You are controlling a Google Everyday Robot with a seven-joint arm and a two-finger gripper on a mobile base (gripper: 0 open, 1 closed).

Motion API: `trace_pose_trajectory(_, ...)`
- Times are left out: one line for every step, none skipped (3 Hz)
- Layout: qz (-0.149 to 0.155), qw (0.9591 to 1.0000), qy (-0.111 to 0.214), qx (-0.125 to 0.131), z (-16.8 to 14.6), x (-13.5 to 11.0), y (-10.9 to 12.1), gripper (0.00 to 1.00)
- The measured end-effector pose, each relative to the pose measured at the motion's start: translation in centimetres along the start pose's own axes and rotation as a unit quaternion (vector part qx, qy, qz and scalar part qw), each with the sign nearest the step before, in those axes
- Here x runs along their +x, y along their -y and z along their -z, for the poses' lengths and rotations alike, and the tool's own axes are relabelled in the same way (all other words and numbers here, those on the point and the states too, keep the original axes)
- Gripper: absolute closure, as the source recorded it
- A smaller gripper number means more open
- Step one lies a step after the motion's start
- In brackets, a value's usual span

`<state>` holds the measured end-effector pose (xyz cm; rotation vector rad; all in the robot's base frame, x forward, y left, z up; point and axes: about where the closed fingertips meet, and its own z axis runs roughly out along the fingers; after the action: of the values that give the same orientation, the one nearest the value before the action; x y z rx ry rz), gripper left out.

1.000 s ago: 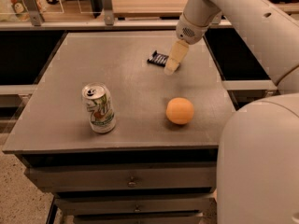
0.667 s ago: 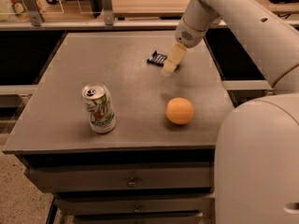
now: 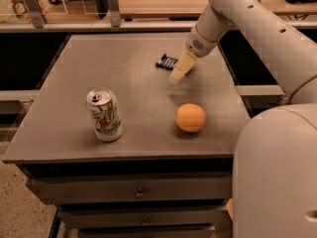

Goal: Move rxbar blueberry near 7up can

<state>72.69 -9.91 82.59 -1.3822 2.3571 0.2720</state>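
The rxbar blueberry (image 3: 167, 62) is a small dark navy bar with white stripes, lying flat at the back middle of the grey table (image 3: 64, 83). The 7up can (image 3: 104, 114) stands upright near the front left, white and green with a silver top. My gripper (image 3: 179, 70) hangs from the white arm (image 3: 233, 9) just right of the bar, its pale fingers pointing down towards the table, close beside the bar's right end. The can is far to the front left of the gripper.
A round orange fruit (image 3: 190, 117) sits on the table at the front right, below the gripper. A railing with posts (image 3: 113, 6) runs behind the table. Drawers (image 3: 138, 192) are under the tabletop. The robot's white body (image 3: 277, 177) fills the lower right.
The gripper has shifted a little to the left and down towards the bar. The bar, can and orange have not moved.
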Motion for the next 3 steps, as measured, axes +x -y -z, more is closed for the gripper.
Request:
trace_pose_trajectory(-0.003,0.9999,0.01,-0.012,-0.8,-0.2,-0.2,0.17)
trace_pose_trajectory(-0.003,0.9997,0.018,-0.019,-1.0,-0.6,-0.5,0.41)
trace_pose_trajectory(0.004,0.9994,0.026,-0.024,-0.6,-1.3,-0.8,0.64)
